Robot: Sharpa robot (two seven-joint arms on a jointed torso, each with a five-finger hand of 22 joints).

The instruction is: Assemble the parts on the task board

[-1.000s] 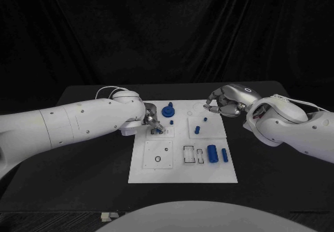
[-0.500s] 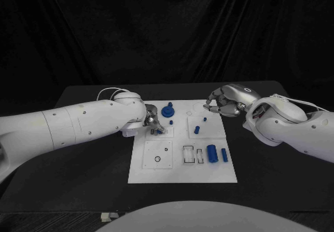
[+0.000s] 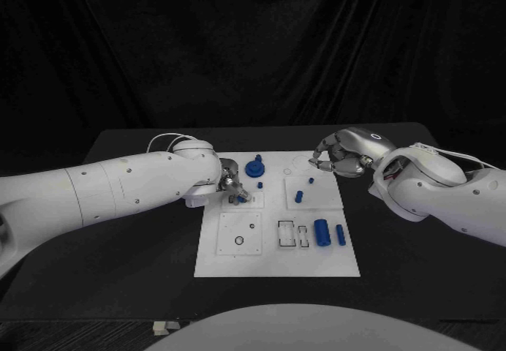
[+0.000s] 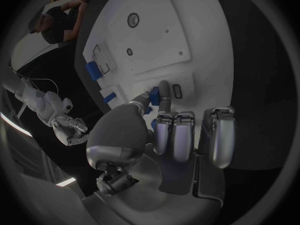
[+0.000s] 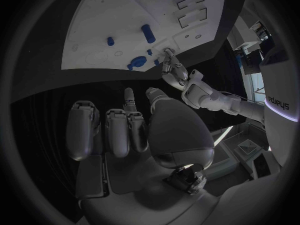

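On the black table a white rectangular task board is laid flat, its matte surface marked with thin black outlines of rectangles and a small ring. Legible writing is found in one place only: the letters "sharpa" are read, upside down, on the white body of the robot in the right wrist view; no label can be made out on the board itself.

Small blue parts are spread over the board. A rounded, knob-like blue part is stood near the far edge, a short blue peg is set right of the middle, and two blue cylinders are laid side by side near the right edge.

At the board's left side the left hand, of smooth silver metal, is held low over the surface. A small blue part is pinched between thumb and one extended finger, the other fingers being curled in.

The right hand is held above the board's far right corner, apart from it. Its fingers are curled in toward the palm, and nothing is seen within them.
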